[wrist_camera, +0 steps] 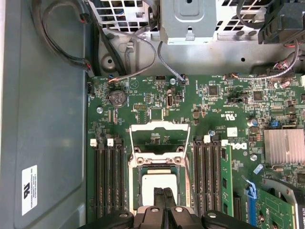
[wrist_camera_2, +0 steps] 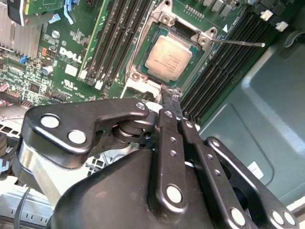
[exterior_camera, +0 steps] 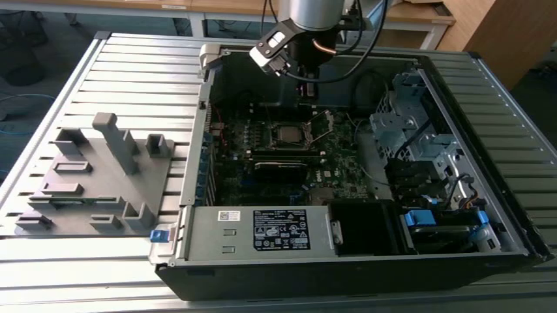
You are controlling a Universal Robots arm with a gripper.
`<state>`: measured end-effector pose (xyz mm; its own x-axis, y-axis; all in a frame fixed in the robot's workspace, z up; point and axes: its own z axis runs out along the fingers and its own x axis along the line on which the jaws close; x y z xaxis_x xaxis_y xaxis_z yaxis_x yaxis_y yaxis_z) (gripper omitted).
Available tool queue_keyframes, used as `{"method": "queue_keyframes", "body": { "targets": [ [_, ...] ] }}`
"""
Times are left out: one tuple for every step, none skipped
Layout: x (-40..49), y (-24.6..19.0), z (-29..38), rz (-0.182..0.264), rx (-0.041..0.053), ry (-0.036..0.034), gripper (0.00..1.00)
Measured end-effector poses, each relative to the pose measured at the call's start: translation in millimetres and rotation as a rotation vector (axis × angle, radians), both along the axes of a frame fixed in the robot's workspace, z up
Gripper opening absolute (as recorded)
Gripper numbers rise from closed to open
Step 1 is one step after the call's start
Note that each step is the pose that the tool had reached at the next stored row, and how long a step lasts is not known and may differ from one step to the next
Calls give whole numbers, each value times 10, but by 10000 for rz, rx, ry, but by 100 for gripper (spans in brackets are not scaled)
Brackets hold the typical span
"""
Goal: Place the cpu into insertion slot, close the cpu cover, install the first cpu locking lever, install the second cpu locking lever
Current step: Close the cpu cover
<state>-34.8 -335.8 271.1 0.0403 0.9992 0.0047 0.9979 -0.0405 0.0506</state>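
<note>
In the exterior view, shows the gripper point(exterior_camera: 306, 98) hanging in the upper middle of the frame, inside an open computer case point(exterior_camera: 348, 283), just above the insertion slot point(exterior_camera: 291, 135) at frame centre. Leaves a grey fixture point(exterior_camera: 96, 176) on the slatted table point(exterior_camera: 139, 59) at the exterior view's left, well apart from the work.

In the second wrist view, finds the cpu point(wrist_camera_2: 169, 57) lying flat and square within the socket, so the first step reads as done. Shows the gripper point(wrist_camera_2: 170, 93) with fingers pressed together and nothing between them, tips at the socket's silver rim; probably closed to act as one narrow pusher. Catches a thin locking lever point(wrist_camera_2: 238, 43) sticking out free beside the socket, unlatched, presumably so the cover can swing.

In the first wrist view, puts the closed, empty gripper point(wrist_camera: 164, 191) close over the cpu point(wrist_camera: 159, 180). Shows the cpu cover point(wrist_camera: 155, 126) flipped open on the far side of the socket, green board visible through its cut-out, so closing looks not yet done.
</note>
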Motion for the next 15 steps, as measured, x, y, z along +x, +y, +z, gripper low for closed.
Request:
{"method": "queue_keyframes", "body": {
  "targets": [
    [11,0,0,0,0,-1,10],
    [21,0,0,-1,0,-1,10],
    [32,0,0,-1,0,0,10],
    [43,0,0,-1,0,0,10],
    [55,0,0,-1,0,-1,10],
    [66,0,0,-1,0,0,10],
    [77,0,0,-1,0,0,10],
    [89,0,0,-1,0,0,10],
    [100,0,0,0,0,0,10],
    [111,1,0,0,1,-1,10],
    [121,1,0,0,0,0,10],
    [132,1,0,0,0,0,10],
    [142,1,0,-1,1,0,10],
    [152,1,0,-1,0,0,10],
    [162,1,0,-1,0,0,10]
  ]
}}
